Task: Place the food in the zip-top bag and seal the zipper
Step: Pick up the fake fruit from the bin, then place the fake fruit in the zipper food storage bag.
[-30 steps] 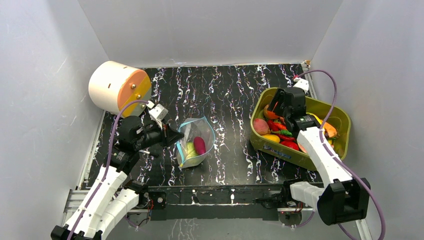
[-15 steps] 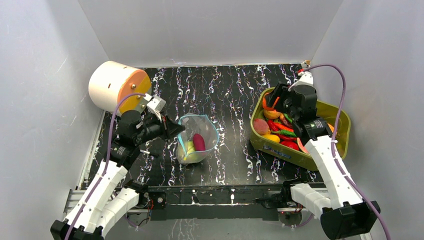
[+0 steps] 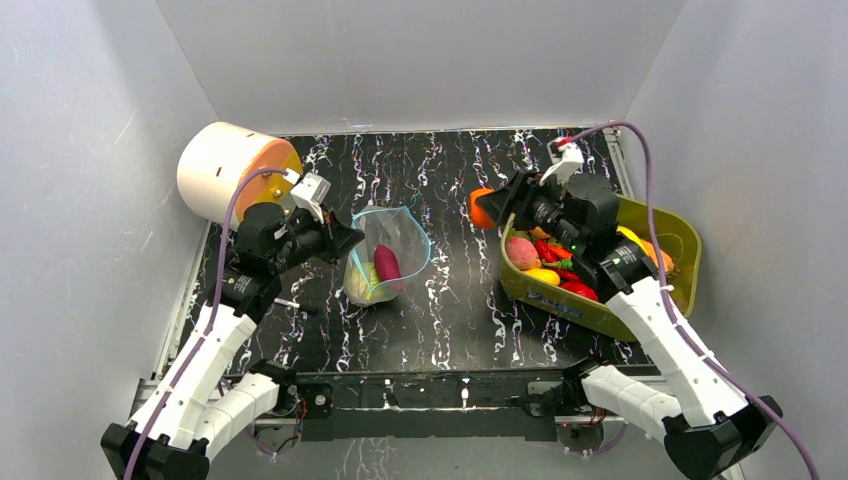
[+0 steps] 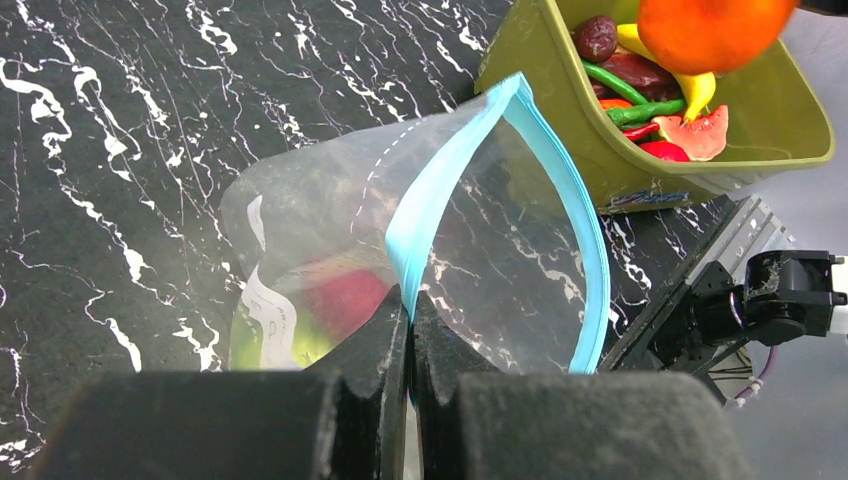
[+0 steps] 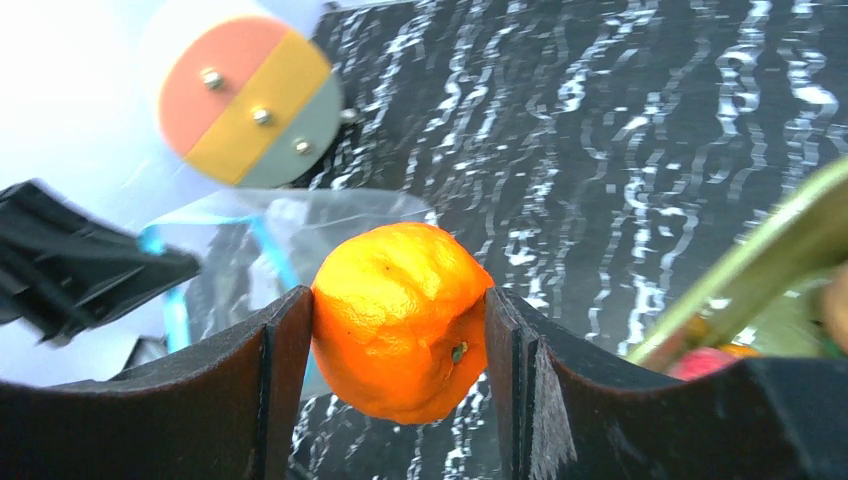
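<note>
The clear zip-top bag [image 3: 385,255] stands in the middle of the table with its mouth open; a purple sweet potato [image 3: 386,265] and a yellow-green fruit [image 3: 362,285] lie inside. My left gripper [image 3: 348,243] is shut on the blue-teal zipper strip [image 4: 425,205] at the bag's left edge and holds it up. My right gripper [image 3: 488,208] is shut on an orange [image 5: 400,318] and holds it in the air left of the olive-green bin [image 3: 684,240], right of the bag. The orange also shows in the left wrist view [image 4: 710,30].
The bin holds several more toy foods, among them a peach [image 3: 520,252], a banana [image 3: 543,276] and red peppers [image 3: 578,289]. A white cylinder with an orange-yellow face [image 3: 235,175] lies at the back left. White walls close in the table.
My right gripper has lifted out of the bin with the orange and moved left toward the bag. My left gripper has raised the bag's edge a little and the mouth has opened wider.
</note>
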You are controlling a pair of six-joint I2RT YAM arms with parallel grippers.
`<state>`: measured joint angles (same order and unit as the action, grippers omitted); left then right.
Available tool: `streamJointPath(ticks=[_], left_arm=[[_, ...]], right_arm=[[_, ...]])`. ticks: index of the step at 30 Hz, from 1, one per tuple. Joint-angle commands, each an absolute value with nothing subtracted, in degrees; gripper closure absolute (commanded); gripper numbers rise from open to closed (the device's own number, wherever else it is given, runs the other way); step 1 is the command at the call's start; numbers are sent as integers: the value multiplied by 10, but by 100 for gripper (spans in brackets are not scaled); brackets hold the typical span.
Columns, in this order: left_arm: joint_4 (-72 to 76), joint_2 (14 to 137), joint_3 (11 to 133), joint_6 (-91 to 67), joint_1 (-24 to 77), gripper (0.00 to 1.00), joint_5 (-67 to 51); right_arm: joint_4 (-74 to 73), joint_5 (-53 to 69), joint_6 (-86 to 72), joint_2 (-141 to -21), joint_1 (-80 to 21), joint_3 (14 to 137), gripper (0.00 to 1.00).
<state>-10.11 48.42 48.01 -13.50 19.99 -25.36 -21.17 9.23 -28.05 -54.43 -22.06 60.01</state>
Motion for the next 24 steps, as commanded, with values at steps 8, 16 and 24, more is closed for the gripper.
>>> streamJointPath(ticks=[8,16,24], left_arm=[[-107,488,498,-166,201,100,-308],[-116,486,503,-172,201,100,-335],[-105,478,513,-195,200,100,-367]], right_arm=[[-54,96,-343,-563,-410,596,68],[8,9,-361,-608,-519,593,67],[-13,-144,-322,-674,-581,597,66]])
